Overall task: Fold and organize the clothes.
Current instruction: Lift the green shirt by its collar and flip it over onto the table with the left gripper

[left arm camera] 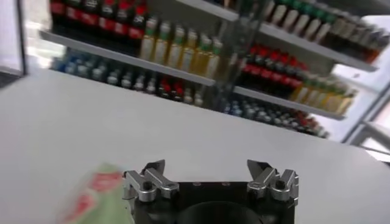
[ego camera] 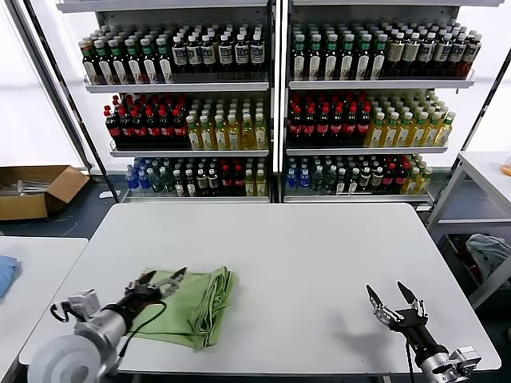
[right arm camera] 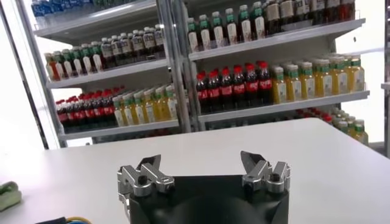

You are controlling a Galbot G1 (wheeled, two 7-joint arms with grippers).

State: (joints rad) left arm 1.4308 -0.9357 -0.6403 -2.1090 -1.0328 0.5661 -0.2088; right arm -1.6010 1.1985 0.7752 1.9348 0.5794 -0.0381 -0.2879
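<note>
The light green shirt [ego camera: 192,307] lies folded in a compact stack on the white table [ego camera: 303,255], at its front left. Its red-and-white print shows blurred in the left wrist view [left arm camera: 91,198]. My left gripper [ego camera: 162,281] is open and empty, well above the shirt. In its wrist view the left gripper [left arm camera: 207,170] has nothing between the jaws. My right gripper [ego camera: 388,296] is open and empty above the table's front right, far from the shirt. In its wrist view the right gripper [right arm camera: 201,164] is empty, and a green edge of the shirt [right arm camera: 9,195] shows far off.
Shelves of bottles [ego camera: 271,104] stand behind the table. A cardboard box [ego camera: 36,190] sits on the floor at the left. A second table [ego camera: 32,271] at the left carries a blue cloth [ego camera: 6,273]. A grey-white bundle [ego camera: 489,251] lies under a table at the right.
</note>
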